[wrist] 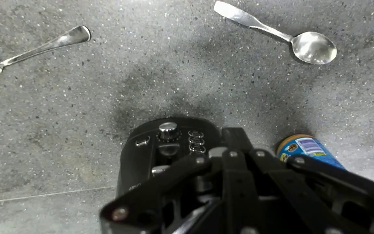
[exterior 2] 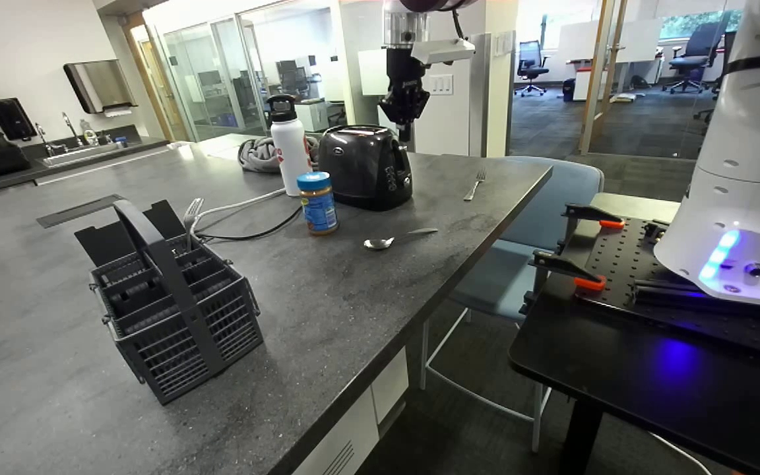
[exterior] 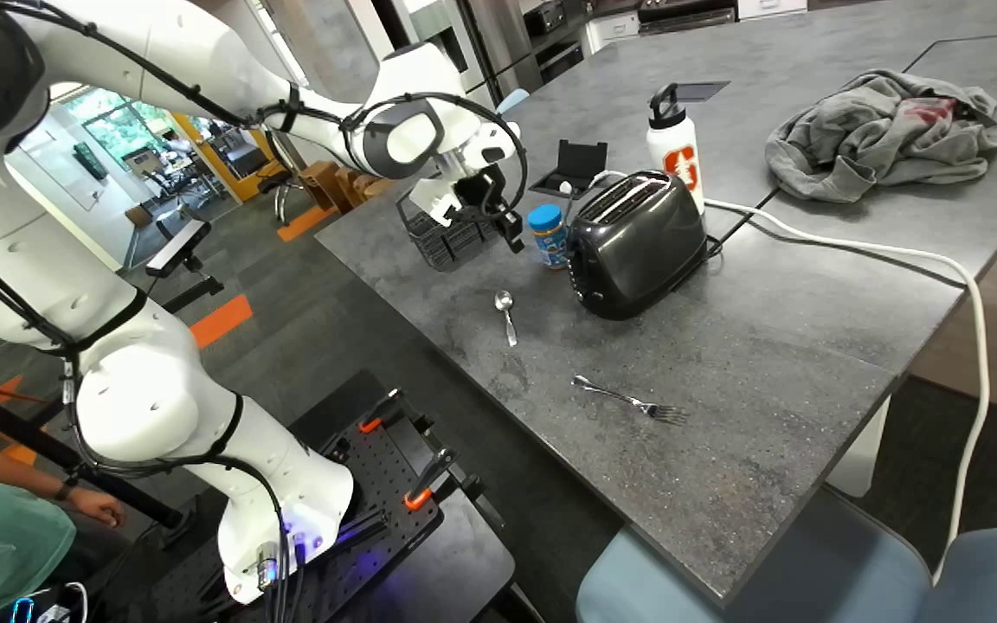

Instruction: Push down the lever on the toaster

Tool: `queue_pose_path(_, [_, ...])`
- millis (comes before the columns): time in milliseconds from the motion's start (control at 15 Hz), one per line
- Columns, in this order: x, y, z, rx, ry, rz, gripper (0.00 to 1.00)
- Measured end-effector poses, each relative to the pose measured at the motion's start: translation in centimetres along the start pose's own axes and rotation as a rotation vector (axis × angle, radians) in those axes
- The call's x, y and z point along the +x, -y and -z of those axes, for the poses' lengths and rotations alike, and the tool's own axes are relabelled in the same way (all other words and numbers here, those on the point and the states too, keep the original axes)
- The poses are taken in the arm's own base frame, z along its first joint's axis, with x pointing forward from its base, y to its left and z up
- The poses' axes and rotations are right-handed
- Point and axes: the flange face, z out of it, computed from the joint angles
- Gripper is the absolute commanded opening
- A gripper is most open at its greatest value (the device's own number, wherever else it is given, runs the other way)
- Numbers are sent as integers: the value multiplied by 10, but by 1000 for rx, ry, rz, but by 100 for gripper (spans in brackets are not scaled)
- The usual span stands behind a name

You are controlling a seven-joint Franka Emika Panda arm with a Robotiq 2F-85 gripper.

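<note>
The glossy black toaster (exterior: 637, 242) stands on the grey counter and also shows in an exterior view (exterior 2: 360, 168). In the wrist view its control end (wrist: 135, 154) has a silver knob and several oval buttons. The lever (wrist: 160, 169) shows as a small silver-edged tab in the slot below the knob, partly hidden behind my gripper; it is too small to make out clearly in the exterior views. My gripper (wrist: 235, 138) is shut and empty. In both exterior views its tip (exterior: 513, 242) (exterior 2: 406, 134) hangs above the counter near the toaster's control end, about as high as the toaster's upper part.
A blue-lidded jar (exterior: 549, 235) stands beside the toaster. A spoon (exterior: 505, 316) and a fork (exterior: 633, 400) lie in front. A white bottle (exterior: 676, 147), a grey towel (exterior: 888, 138) and a wire basket (exterior 2: 182, 316) are also on the counter. A white cord (exterior: 862, 245) crosses it.
</note>
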Motion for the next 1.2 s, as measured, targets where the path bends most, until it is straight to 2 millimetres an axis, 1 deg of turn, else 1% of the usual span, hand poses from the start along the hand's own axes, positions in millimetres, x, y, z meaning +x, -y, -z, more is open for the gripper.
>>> queue_pose_path(267, [0, -2, -4, -2, 7, -3, 0])
queue_pose_path(867, [31, -31, -20, -12, -87, -73, 0])
queue_pose_path(1200, [41, -40, -29, -43, -100, -116, 0])
